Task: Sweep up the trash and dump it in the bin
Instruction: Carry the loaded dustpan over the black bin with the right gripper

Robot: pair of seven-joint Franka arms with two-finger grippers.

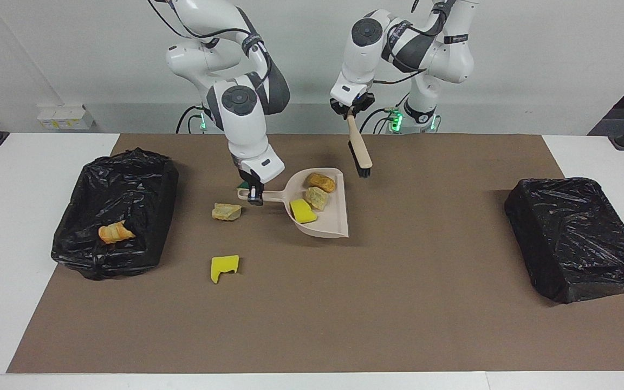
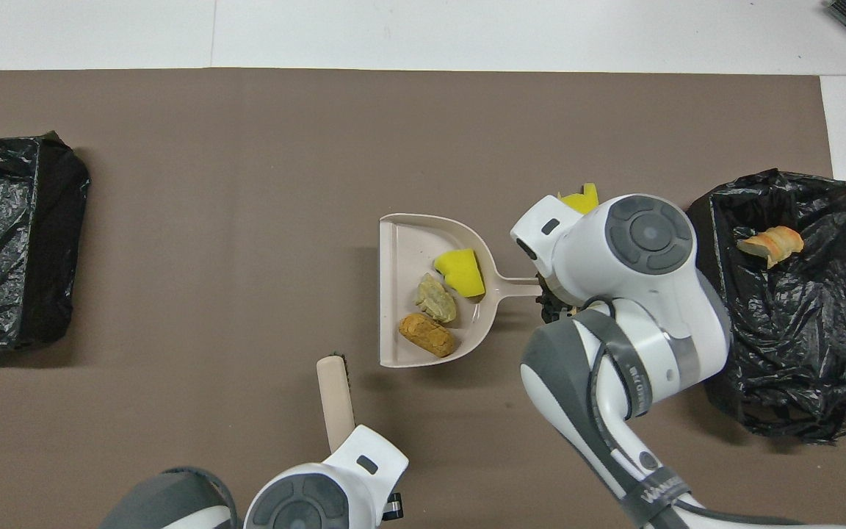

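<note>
Two black-lined bins stood at the ends of the table: the bin (image 1: 114, 214) toward the right arm's end already held one orange-brown lump (image 1: 115, 233), while the other bin (image 1: 577, 238) showed no trash. The dustpan (image 1: 320, 211), raised over the mat and gripped at its handle by the closed right gripper (image 1: 255, 196), carried three scraps: a yellow sponge chunk (image 1: 303, 211), a beige lump (image 1: 317, 197) and a brown lump (image 1: 321, 181). The left gripper (image 1: 351, 111), clamped on the brush (image 1: 359, 149), hung clear. Left to sweep, judging by the mat: a beige lump (image 1: 226, 211), a yellow sponge chunk (image 1: 224, 268) and a green sponge piece; dumping appeared pending.
</note>
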